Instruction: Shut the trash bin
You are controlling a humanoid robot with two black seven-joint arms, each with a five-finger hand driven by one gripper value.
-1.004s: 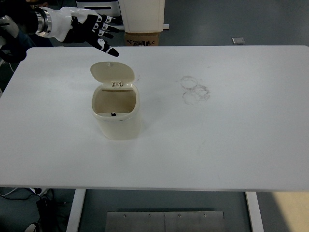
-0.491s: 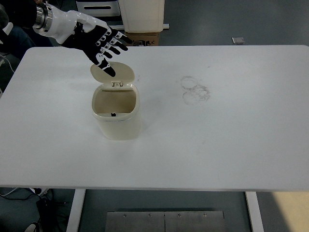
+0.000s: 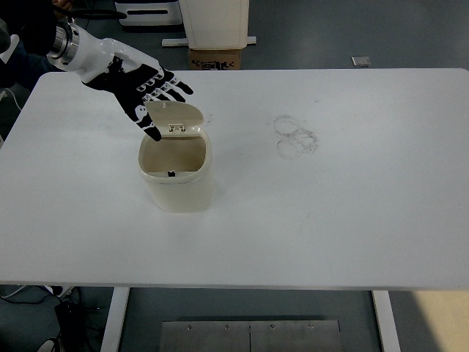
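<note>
Your left hand (image 3: 135,84) has come down from the upper left of the frame over the last second and now sits behind the raised lid (image 3: 174,117) of the trash bin (image 3: 176,172), fingers (image 3: 170,86) spread apart and holding nothing; you cannot quite tell whether they are touching the lid's back. The lid looks tipped slightly further forward than a moment ago, so the closing push seems to have started. The bin stands left of centre on the desk (image 3: 352,205), mouth not yet covered.
</note>
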